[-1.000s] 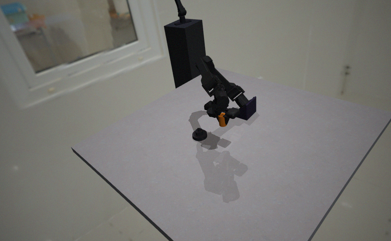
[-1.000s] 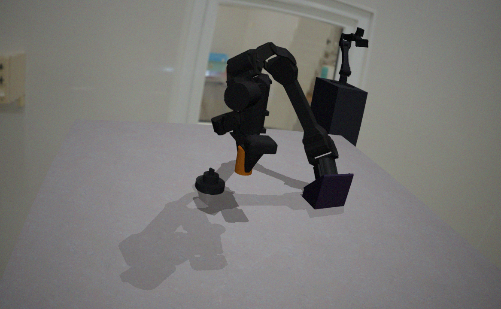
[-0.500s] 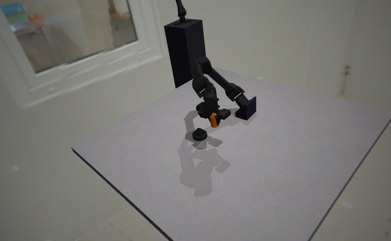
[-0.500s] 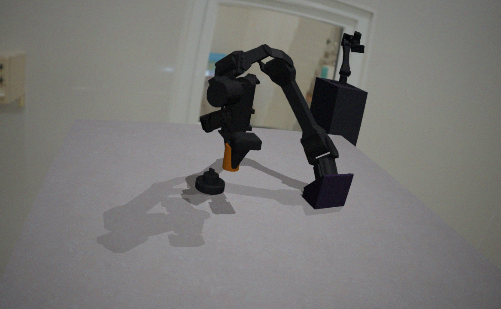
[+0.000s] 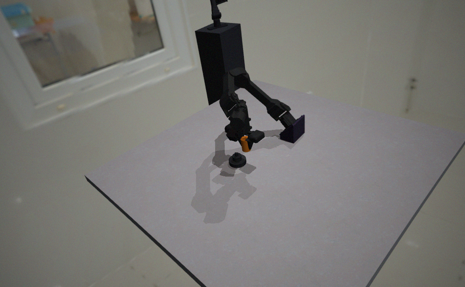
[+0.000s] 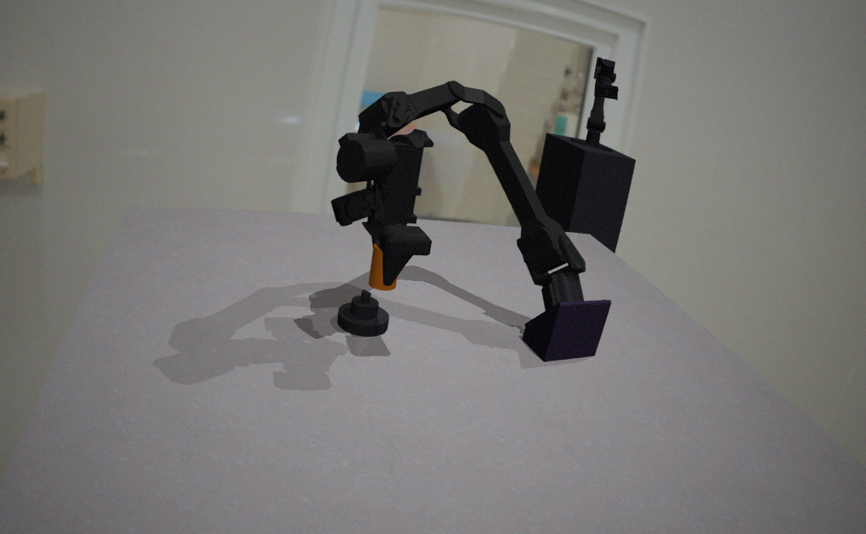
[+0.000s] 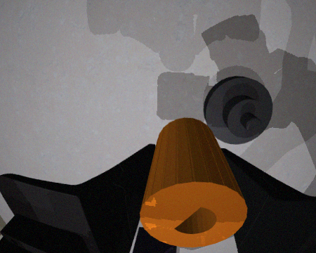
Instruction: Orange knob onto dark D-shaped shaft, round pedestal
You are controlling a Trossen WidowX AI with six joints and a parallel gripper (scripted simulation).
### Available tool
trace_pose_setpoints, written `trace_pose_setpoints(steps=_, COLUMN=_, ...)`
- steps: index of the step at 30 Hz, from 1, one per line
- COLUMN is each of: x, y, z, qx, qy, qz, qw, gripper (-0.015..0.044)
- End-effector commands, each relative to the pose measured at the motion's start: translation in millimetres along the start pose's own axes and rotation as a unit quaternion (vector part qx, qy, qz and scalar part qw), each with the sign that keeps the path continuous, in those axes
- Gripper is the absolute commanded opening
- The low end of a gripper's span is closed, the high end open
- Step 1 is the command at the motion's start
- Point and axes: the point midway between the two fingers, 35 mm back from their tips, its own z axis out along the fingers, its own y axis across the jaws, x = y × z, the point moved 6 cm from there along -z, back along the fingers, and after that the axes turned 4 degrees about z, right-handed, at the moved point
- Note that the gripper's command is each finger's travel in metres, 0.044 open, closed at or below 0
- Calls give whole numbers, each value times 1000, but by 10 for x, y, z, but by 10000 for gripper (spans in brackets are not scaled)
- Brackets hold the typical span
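A tapered orange knob (image 5: 246, 144) (image 6: 380, 268) (image 7: 193, 169) is held in the air between the fingers of the black parallel-jaw gripper (image 5: 247, 145) (image 6: 382, 268) (image 7: 186, 152), which is closed on its sides. In the wrist view, a D-shaped hole shows in the knob's end nearest the camera. The dark shaft (image 5: 236, 154) (image 6: 365, 294) (image 7: 253, 122) stands upright on a stepped, round black pedestal (image 5: 237, 163) (image 6: 363, 323) (image 7: 214, 105), lower than the knob and apart from it. In the exterior view, the pedestal is left of the purple wedge-shaped base (image 5: 293, 132) (image 6: 571, 331) on the pale grey table (image 5: 316, 199) (image 6: 422, 432) (image 7: 60, 88). At the far side rises a tall black box (image 5: 219, 60) (image 6: 585, 189).
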Motion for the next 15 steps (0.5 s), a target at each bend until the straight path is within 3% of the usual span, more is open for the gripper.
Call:
trace_pose_setpoints(steps=1, x=-26, y=-152, z=24, qx=2, qy=-4, qz=0, qw=1000, gripper=0)
trace_pose_setpoints(steps=15, x=-67, y=-577, z=135, qx=14, qy=-3, qz=5, qw=1000, gripper=0)
